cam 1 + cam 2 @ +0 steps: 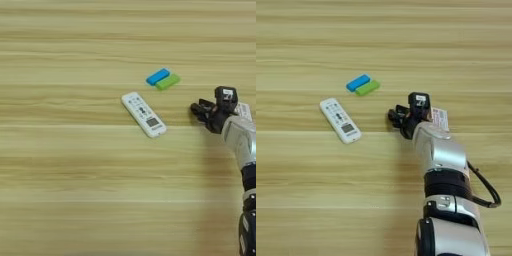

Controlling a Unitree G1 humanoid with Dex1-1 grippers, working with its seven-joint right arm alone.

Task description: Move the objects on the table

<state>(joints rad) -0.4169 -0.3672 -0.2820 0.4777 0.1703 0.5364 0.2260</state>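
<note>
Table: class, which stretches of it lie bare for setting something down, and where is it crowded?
Bare: the table left of and below the remote, and the far strip above the blue block and green block. Crowded: the right middle, where the gripper and arm partly cover a red-and-white card.

Blue block (158, 76) touching green block (168, 82), side by side.
</note>
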